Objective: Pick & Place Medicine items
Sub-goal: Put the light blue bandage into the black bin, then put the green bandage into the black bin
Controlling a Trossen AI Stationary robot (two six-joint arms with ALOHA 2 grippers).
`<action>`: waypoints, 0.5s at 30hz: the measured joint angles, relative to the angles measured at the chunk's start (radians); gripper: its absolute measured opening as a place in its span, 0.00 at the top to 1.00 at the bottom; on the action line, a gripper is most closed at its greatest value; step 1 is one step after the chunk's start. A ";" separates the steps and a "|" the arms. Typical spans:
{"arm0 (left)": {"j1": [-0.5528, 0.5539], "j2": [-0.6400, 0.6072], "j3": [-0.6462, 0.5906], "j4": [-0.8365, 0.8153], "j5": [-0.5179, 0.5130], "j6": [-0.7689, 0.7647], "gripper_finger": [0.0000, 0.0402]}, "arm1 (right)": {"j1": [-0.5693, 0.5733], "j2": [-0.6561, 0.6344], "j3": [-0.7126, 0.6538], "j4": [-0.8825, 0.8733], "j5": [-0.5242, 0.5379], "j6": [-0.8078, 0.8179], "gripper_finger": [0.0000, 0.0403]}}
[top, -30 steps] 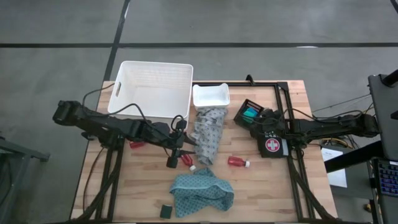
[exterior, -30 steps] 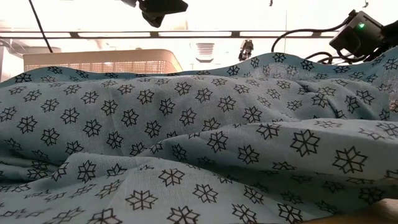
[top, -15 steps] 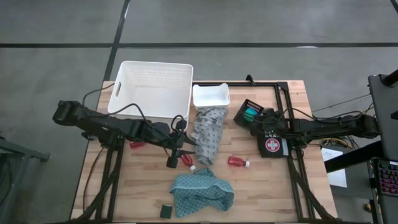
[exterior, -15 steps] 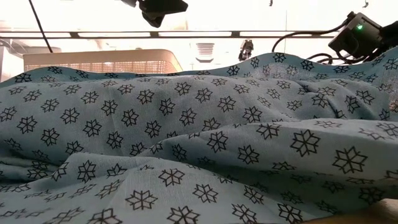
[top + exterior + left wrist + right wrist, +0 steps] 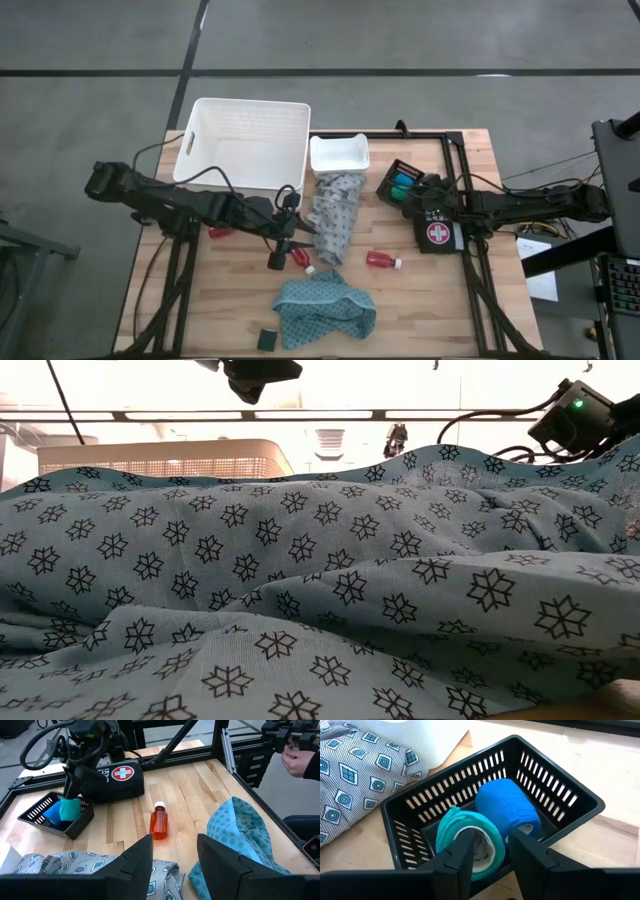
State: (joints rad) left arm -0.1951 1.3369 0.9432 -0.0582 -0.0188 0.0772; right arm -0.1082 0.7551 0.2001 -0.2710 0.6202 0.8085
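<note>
In the low view we see the teal cloth (image 5: pixel 300 590) filling nearly the whole picture; it hides the table and everything on it. Of the white basket (image 5: pixel 165 457) only the upper rim shows above it.

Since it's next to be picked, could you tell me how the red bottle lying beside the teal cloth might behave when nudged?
The red bottle lies on its side on bare wood, so it probably rolls easily. It looks small and rigid, likely light. Its smooth round body may slip from a pincer.
</note>
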 joint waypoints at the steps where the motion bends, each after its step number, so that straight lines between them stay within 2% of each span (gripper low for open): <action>1: 0.000 0.000 0.000 0.000 0.000 0.000 0.61 | 0.000 0.000 0.000 0.000 0.000 0.000 0.70; 15: 0.000 0.000 0.000 0.000 0.000 0.000 0.61 | 0.000 0.000 0.076 -0.009 0.008 -0.008 0.70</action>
State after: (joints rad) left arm -0.1951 1.3369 0.9432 -0.0585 -0.0185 0.0772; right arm -0.1078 0.7547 0.2760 -0.2798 0.6277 0.8005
